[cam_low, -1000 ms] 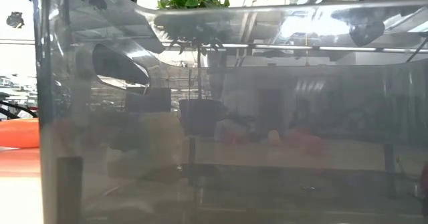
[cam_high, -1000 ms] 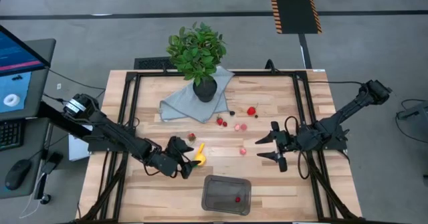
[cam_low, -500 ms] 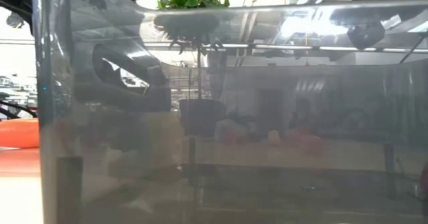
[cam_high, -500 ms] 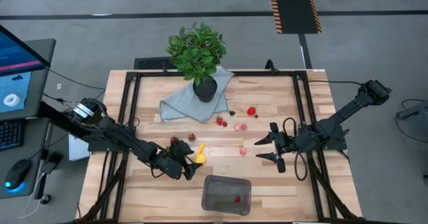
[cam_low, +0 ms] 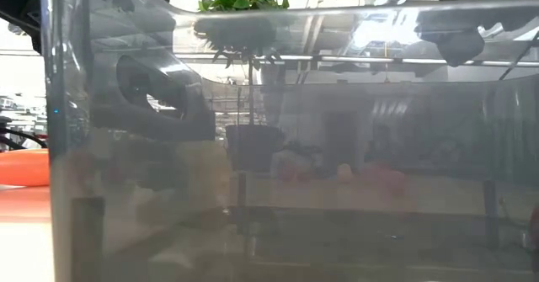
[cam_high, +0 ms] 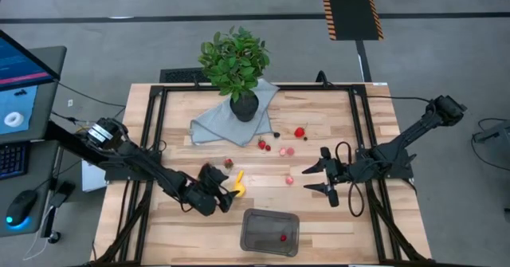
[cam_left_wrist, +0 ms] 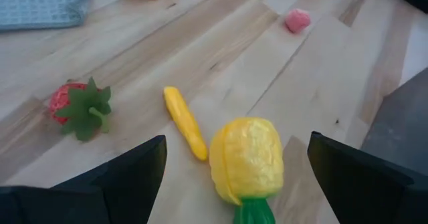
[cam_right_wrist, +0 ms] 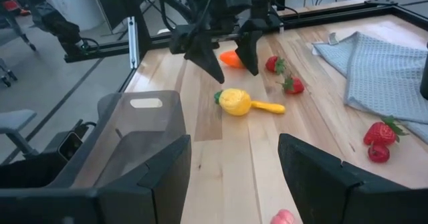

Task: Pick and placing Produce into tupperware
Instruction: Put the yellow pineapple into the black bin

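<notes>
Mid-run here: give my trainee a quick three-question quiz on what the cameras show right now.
1. True or false: the left tool is shut on the yellow lemon.
2. What already lies in the tupperware? A) a banana B) a small red piece C) nothing
3. On what does the potted plant stand?

Key: 1. False; its fingers are open just short of the lemon. 2. B, a red piece. 3. The blue-grey cloth.

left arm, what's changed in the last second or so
The left pincer slid a little toward the table's near edge and now stands open just short of the yellow lemon, not yet closed on it. The right pincer, open, crept slightly inward. Banana, strawberries and tupperware stayed put.
</notes>
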Motion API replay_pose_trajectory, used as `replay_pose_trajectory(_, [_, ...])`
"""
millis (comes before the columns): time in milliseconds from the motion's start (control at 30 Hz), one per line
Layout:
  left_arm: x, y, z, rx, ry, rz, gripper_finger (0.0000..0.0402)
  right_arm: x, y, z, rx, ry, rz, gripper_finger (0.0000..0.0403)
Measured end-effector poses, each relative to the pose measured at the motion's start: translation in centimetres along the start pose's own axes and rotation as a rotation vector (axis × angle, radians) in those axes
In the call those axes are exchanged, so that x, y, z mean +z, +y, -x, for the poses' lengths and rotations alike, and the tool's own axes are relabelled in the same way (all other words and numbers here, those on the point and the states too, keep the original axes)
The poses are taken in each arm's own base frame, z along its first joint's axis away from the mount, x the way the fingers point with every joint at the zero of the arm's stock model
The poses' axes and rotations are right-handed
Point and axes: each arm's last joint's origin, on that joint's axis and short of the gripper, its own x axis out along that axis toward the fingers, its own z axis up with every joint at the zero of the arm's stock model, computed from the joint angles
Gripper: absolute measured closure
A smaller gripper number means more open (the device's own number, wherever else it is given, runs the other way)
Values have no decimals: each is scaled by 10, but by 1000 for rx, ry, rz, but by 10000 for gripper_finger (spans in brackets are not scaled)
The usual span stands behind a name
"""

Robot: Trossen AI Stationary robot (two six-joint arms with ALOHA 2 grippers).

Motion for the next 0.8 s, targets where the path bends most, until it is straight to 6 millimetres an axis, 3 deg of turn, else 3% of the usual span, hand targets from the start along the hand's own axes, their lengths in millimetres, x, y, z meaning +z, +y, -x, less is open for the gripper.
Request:
replay_pose_trajectory(400, [-9,-1,-9,0,10,-8,52,0,0,0,0,0,0,154])
replay_pose_trajectory(600, [-23,-7,-24,-39,44,-33,52,0,0,0,0,1,1,154])
replay_pose_trajectory(800, [-22,-11,-29,-32,37,-37,53,0,0,0,0,0,0,154])
